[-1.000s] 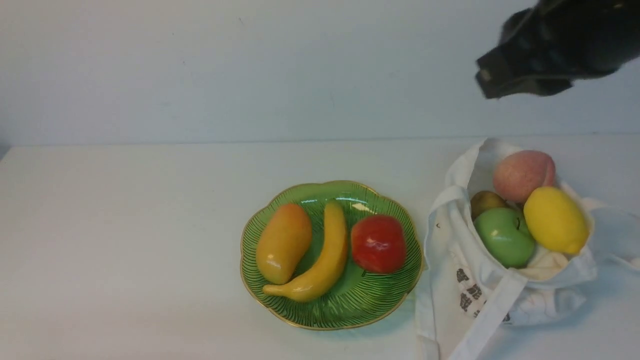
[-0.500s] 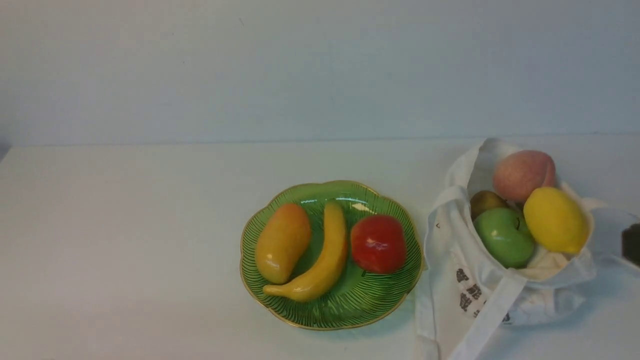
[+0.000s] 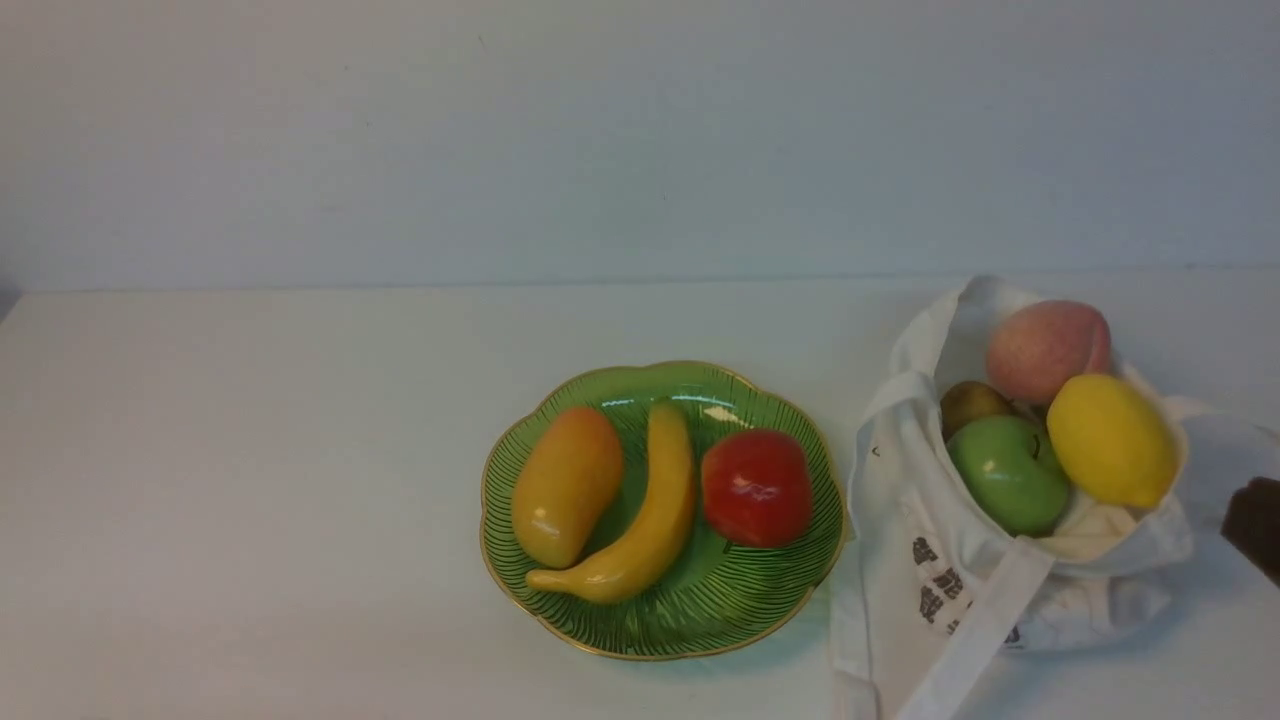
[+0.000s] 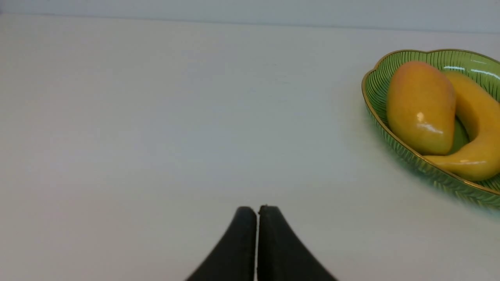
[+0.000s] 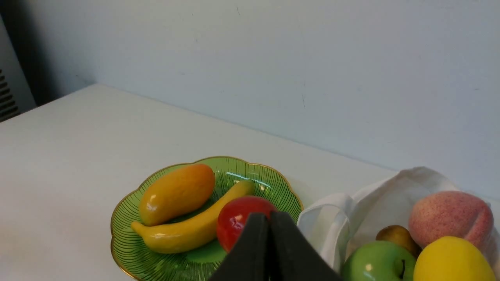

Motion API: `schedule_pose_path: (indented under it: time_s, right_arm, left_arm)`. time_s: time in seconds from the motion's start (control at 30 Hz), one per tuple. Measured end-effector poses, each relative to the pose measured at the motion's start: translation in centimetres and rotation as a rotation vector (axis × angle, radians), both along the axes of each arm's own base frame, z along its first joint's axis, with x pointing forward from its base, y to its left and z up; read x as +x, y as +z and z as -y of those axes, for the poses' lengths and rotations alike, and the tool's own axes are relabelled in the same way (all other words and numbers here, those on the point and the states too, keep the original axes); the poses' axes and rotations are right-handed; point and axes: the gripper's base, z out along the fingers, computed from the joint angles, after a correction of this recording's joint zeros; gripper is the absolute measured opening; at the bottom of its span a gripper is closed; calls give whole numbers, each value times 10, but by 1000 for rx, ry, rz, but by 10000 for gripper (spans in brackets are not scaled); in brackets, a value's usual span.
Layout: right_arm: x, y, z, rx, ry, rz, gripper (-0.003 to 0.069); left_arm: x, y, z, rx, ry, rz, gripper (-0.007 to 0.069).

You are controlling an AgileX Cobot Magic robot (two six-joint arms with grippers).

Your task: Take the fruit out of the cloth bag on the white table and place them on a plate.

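Note:
The white cloth bag (image 3: 930, 560) lies open at the right of the white table (image 3: 250, 480). In it sit a pink peach (image 3: 1047, 349), a yellow lemon (image 3: 1110, 440), a green apple (image 3: 1008, 474) and a small olive-brown fruit (image 3: 972, 403). The green plate (image 3: 720, 610) holds a banana (image 3: 640, 520), an orange mango (image 3: 566, 486) and a red apple (image 3: 757, 488). My right gripper (image 5: 269, 218) is shut and empty, near the bag; only a dark tip (image 3: 1255, 525) shows at the front view's right edge. My left gripper (image 4: 258, 210) is shut and empty, over bare table beside the plate (image 4: 375, 74).
A plain pale wall (image 3: 640, 140) rises behind the table's far edge. A dark vent or panel (image 5: 8, 93) stands past the table's far left corner in the right wrist view.
My right arm has left the upper right of the front view and dropped; its dark tip now shows low at the right edge beside the bag. The fruits and bag have not moved.

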Motion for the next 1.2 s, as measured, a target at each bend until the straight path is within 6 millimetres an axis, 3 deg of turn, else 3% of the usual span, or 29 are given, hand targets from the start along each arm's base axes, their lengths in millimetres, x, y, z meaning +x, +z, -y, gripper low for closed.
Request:
schedule_pose_path:
  time_s: [0.47,0.63,0.67,0.87,1.0,1.2]
  right_arm:
    - [-6,-10,3,-7,-1,-12,-15]
    - [-14,-50,17,47,-111,-23,-15]
    - [-14,-50,17,48,-119,-21,-15]
    - [-23,-102,37,105,-377,-21,-15]
    - [-26,-116,42,99,-453,-1,-15]
    - [-27,-120,43,83,-469,-38,-15]
  left_arm:
    - [0,0,0,0,0,0,-8]
    - [0,0,0,0,0,0,-8]
    - [0,0,0,0,0,0,-8]
    - [0,0,0,0,0,0,-8]
    - [0,0,0,0,0,0,-8]
    - [0,0,0,0,0,0,-8]
